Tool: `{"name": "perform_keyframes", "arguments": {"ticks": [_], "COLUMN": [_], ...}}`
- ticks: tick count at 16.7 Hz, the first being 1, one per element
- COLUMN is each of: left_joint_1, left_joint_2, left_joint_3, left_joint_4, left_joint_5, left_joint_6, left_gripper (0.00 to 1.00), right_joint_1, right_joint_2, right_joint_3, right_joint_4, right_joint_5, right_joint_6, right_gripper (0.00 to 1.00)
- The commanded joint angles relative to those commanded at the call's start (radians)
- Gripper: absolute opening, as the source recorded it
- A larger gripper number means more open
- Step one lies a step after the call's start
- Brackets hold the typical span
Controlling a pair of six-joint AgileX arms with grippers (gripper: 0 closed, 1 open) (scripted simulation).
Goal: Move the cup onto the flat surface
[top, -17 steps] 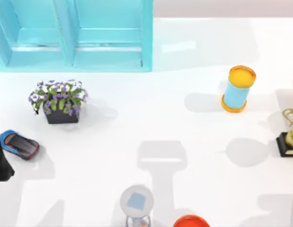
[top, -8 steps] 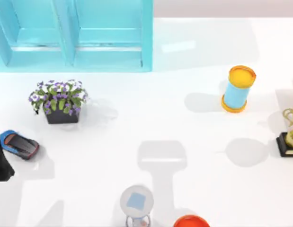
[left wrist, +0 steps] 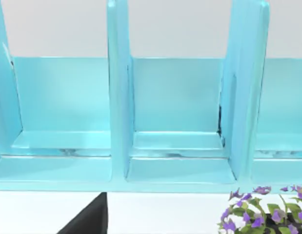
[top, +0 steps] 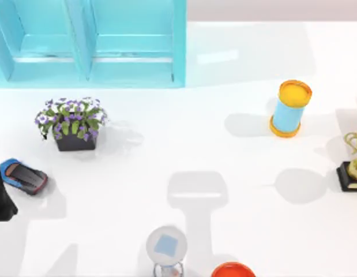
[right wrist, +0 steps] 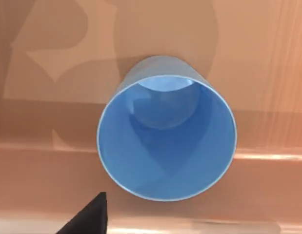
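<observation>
At the top view's left edge, a dark part of my left arm [top: 2,196] sits beside a toy car [top: 23,176]; its wrist camera faces the turquoise shelf [left wrist: 180,122], and I cannot tell how its end effector stands. In the right wrist view the cup [right wrist: 166,137] stands upright, mouth open to the camera, on a brownish-orange surface [right wrist: 268,73], not yet on the white desk [top: 236,190]. I cannot tell how the right end effector's fingers stand either. To do this well: descend centred over the rim, close squarely across the tapered wall, lift straight, then set down clear of the light-blue cylinder [top: 289,108].
</observation>
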State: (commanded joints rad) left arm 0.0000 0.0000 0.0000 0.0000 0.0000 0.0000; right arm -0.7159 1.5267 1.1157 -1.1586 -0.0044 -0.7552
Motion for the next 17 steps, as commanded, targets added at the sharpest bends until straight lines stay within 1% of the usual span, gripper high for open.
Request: {"name": "perform_keyframes", "arguments": {"ticks": [7, 13, 17], "left_joint_1": [0.000, 0.000, 0.000], "left_joint_2": [0.000, 0.000, 0.000], "left_joint_3": [0.000, 0.000, 0.000], "left_joint_4": [0.000, 0.000, 0.000], "left_joint_5": [0.000, 0.000, 0.000], "left_joint_6": [0.000, 0.000, 0.000], "left_gripper": [1.00, 1.00, 1.00], "right_joint_1": [0.009, 0.005, 0.005], "right_joint_2": [0.094, 0.109, 0.109], "right_joint_3": [-0.184, -0.206, -0.206], "right_joint_4": [0.286, 0.314, 0.314], "right_joint_5": [0.000, 0.000, 0.000], "right_joint_6": [0.010, 0.007, 0.007], "right_gripper": [1.00, 1.00, 0.70]}}
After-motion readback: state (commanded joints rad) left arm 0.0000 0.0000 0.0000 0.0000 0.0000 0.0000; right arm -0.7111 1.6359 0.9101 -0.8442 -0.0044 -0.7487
